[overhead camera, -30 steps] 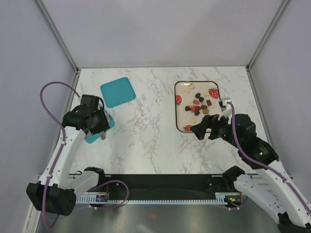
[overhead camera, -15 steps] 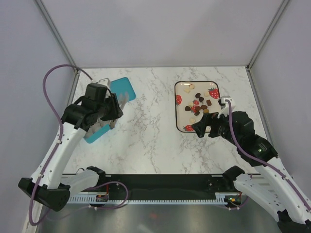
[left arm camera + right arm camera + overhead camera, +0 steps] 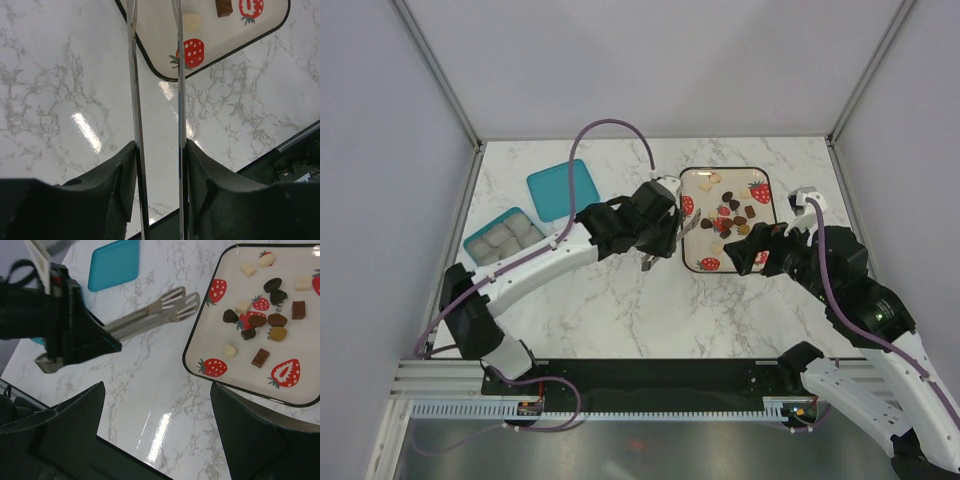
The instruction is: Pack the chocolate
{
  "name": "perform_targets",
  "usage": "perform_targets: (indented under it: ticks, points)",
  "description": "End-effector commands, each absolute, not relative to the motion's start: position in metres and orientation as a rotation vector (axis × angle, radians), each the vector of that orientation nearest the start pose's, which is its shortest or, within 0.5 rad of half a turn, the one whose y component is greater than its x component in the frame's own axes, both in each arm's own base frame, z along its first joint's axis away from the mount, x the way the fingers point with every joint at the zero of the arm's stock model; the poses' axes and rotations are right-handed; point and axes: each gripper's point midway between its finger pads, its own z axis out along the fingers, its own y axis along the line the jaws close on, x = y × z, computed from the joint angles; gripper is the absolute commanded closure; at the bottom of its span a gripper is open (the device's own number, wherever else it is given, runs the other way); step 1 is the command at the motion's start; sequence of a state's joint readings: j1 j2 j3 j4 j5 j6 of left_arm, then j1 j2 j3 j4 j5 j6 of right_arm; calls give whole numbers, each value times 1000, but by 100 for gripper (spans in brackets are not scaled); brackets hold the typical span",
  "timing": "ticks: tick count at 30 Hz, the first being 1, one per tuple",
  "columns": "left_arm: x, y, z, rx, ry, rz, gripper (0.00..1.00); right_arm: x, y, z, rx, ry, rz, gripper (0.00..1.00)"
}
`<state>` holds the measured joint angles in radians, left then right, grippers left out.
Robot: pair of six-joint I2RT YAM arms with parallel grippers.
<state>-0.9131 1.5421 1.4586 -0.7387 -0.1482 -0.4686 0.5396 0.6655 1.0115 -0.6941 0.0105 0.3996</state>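
A: What changed over the last second?

B: The left arm crossed the counter. It was over the teal box at the far left, then over the teal lid. Now it's stretched out to the left edge of the tray. The box is uncovered again. The right arm barely moved and is at the tray's near right corner as before.

A: Pincers?

B: The left pincer is clamped on the silver tongs, with both blades running out between its fingers. The right pincer is spread wide with nothing in it, hovering above the counter by the tray's near edge.

A: Chocolate?

B: All the chocolate is loose on the tray and none is in the tongs. The pieces are dark brown, mid brown and cream, some square, some rounded or heart-shaped.

A: Surfaces?

B: The counter is glossy white marble pattern with grey veins and glare spots. The tray is a cream rounded rectangle with a thin black rim and flat red strawberry prints. The tongs are polished metal with thin flat blades and scalloped tips. The lid and box are matte teal, and the box holds pale rounded lumps.

A: Anything unclear?

B: The right wrist view shows the tong tips just short of the tray's left rim. I can't tell whether they touch the counter. The left wrist view cuts the tips off at the top. From above, the left pincer hides most of the tongs and the right pincer covers the tray's near right corner. I can't make out what's in the box.
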Motion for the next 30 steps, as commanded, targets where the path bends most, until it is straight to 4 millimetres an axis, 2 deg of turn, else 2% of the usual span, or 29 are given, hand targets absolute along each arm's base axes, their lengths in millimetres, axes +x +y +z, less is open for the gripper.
perform_targets:
  ticks: [1,6,11,18,30]
  points:
    - [268,-365,223,532,2248,-521,51,197,126,329,-107,1873,595,5]
    - [259,-409,197,644,2249,-520,50,194,114,337,-82,1849,556,5]
    - [253,-428,180,681,2264,-538,49,192,111,342,-81,1838,546,5]
    - [246,-431,157,680,2300,-487,49,188,106,343,-80,1831,534,5]
    - [243,-422,140,647,2331,-439,46,187,104,337,-81,1839,520,5]
